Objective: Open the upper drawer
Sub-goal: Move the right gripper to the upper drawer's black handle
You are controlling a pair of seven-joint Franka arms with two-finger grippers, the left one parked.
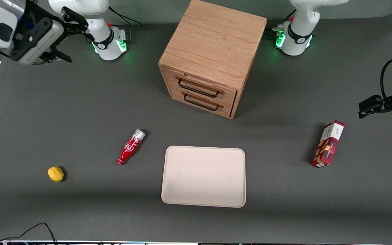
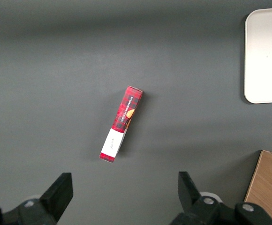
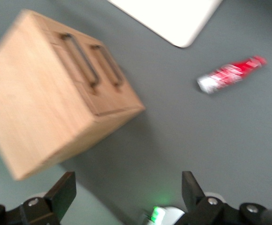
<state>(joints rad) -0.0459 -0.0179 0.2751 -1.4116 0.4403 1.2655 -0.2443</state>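
- Upper drawer (image 1: 201, 85): shut, front flush with the cabinet (image 1: 213, 51), topmost of two, just above the lower drawer (image 1: 202, 101); well apart from the end effector, toward mid-counter and nearer the front camera than it.
- Handle (image 1: 197, 89): black wire loop across the drawer front, untouched, nothing near it.
- End effector (image 1: 61, 42): raised high above the counter (image 1: 46, 112) at the working arm's end, close to its own base; fingers (image 3: 63, 192) spread wide in the wrist view, nothing between them, nothing held.
- Wrist view: looks down past the fingers at the cabinet's top and both handles, so camera roughly aimed at the target, though from far off and at an angle.
- Progress, judged from this: nothing done yet. No contact, no grip, drawer not moved.
- Left to do: cross to the cabinet front, drop to upper-handle height, line the fingers across the wire, close on it, pull straight out.
- Bystanders: bottle (image 1: 130, 147), lemon (image 1: 55, 174) and tray (image 1: 203, 176) all below the end effector's level and nearer the front camera; box (image 1: 327, 144) toward the parked arm's end. Seemingly none in the likely path to the handle.
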